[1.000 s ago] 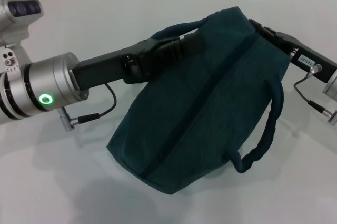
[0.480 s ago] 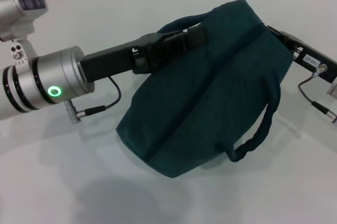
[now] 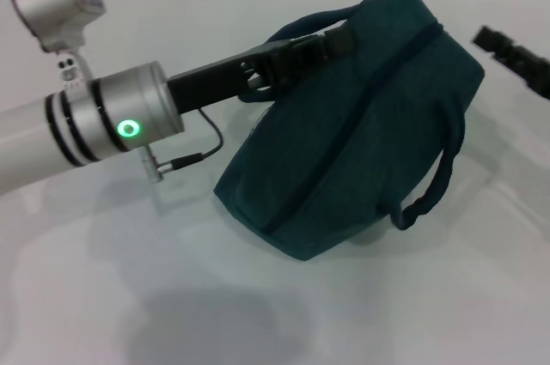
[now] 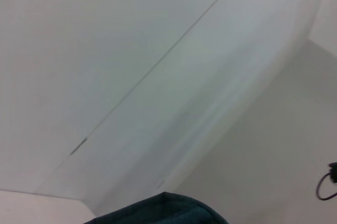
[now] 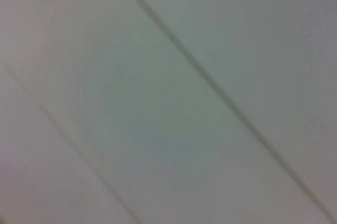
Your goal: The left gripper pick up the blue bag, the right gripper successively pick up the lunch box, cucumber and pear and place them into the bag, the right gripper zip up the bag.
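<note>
large dark teal-blue fabric bag (image 3: 361,124) zipped shut on the white table (image 3: 129,296), tilted, black left gripper (image 3: 331,39) clamped on its fabric beside the upper loop handle (image 3: 305,26), black right gripper (image 3: 516,56) apart at the bag's right, finger spread not discernible

left gripper (image 3: 331,43) is carrying the blue bag (image 3: 361,124) toward 1 o'clock, lowering it slightly | right gripper (image 3: 516,54) is pulling away from the bag toward 3 o'clock, now apart from it | bag's loose handle (image 3: 434,185) is swinging along with it
</note>
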`<move>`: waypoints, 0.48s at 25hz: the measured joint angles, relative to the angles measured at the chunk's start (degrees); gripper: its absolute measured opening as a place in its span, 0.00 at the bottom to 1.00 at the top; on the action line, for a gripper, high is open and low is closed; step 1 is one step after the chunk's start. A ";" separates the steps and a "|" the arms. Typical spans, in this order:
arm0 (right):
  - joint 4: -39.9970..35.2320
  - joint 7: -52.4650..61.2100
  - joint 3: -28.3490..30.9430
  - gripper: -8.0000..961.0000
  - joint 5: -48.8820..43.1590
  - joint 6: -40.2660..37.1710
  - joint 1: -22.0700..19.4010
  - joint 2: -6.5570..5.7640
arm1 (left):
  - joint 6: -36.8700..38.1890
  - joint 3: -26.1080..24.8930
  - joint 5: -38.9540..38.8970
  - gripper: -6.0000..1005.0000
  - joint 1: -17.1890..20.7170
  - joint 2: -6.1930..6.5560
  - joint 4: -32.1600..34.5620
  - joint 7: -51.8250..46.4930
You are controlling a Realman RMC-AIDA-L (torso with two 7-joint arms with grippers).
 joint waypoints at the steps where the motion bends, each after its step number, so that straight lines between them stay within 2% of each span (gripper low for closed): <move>1: 0.16 -0.01 0.63 0.59 -0.03 -0.37 -0.51 -0.27 | -0.99 0.00 -0.02 0.05 -0.58 -0.06 -0.63 0.37; 4: 0.41 -0.40 2.29 0.69 -0.03 -0.97 -1.90 -0.77 | -3.42 0.00 -0.04 0.06 -1.86 -0.14 -2.40 1.63; 12: 0.95 -1.48 5.25 0.72 0.00 -2.75 -4.14 -1.13 | -9.11 -0.01 0.17 0.06 -4.56 -0.29 -5.89 4.35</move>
